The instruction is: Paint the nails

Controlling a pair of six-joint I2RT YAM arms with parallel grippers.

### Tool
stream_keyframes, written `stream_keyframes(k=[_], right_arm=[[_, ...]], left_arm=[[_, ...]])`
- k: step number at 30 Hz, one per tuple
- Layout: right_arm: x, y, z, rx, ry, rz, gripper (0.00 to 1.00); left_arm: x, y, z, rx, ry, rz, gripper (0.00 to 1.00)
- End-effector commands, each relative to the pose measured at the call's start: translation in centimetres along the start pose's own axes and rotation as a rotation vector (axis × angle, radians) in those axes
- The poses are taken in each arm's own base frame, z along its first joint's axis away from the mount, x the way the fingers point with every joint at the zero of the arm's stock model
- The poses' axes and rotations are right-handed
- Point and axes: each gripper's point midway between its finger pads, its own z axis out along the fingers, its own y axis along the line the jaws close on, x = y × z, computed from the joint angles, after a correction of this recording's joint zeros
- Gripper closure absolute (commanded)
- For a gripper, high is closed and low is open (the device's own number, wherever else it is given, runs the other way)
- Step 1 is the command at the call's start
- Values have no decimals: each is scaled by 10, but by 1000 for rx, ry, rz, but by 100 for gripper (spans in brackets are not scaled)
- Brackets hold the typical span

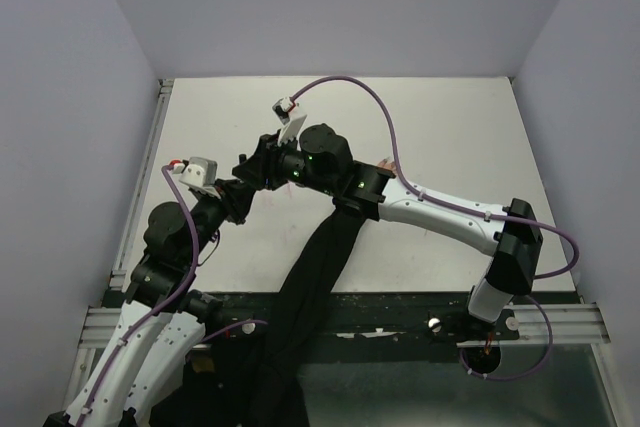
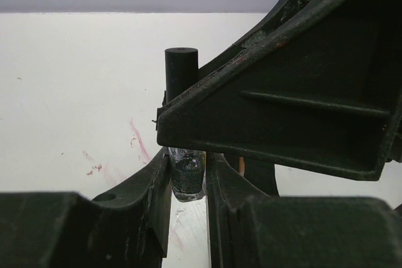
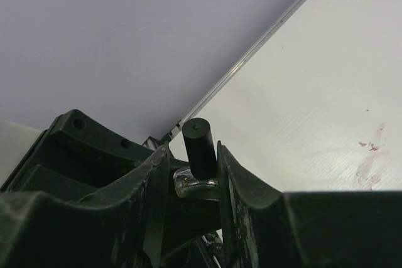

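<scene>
Peach hand [image 1: 384, 161] shows only as a sliver at the far side of the right arm, near the middle of the surface [image 1: 450, 127]. Its nails are hidden under that arm and cannot be made out. The black sleeve [image 1: 310, 277] runs from the hand back over the near edge.

**Step in hand (judged):** open the bottle [image 2: 187, 177] so that the brush can be taken to the nails.

**State of the claws**
- Left claw [image 2: 187, 167]: closed on the glass body of the bottle, which stands upright between its fingers.
- Right claw [image 3: 193, 149]: narrow, one jaw on each side of the black cap [image 3: 200, 145]. One jaw is at the cap's side; a slit shows on the other side. A firm grip is not evident.

**Procedure (recommended)**
1. Close the right claw squarely on the cap, well above the glass.
2. Keep the left claw fixed, so that the bottle does not turn with the cap.
3. Turn about the cap's own axis, then lift straight up until the brush clears the neck.
4. Avoid tilting: reddish stains [image 2: 139, 139] on the surface suggest that polish spills easily.

**Relative position:** both claws meet at the bottle, left of the hand and toward the left edge. The hand lies near, behind the right claw, beneath its own forearm. That arm must swing back before the nails are reachable.
</scene>
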Motion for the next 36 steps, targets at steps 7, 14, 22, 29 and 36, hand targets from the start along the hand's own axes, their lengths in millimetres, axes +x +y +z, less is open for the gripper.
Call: stream_keyframes(k=[7,14,22,29,36], right_arm=[[-6,49,-1,-162,-8,-8,75],[1,52,-14,-209,14,-64,99],[7,101,-80,-608,100,-171,99],[14,135,-142,-899,146,-249,99],[16,152,-179,-1065,183,-305,99]], left_arm=[[8,-26,3,142,60,-21,100],[-1,-44,-6,246,22,2,100],[-27,-98,-36,542,-58,24,100],[-59,-132,-61,720,-104,-32,100],[-71,-153,-76,852,-99,-92,100]])
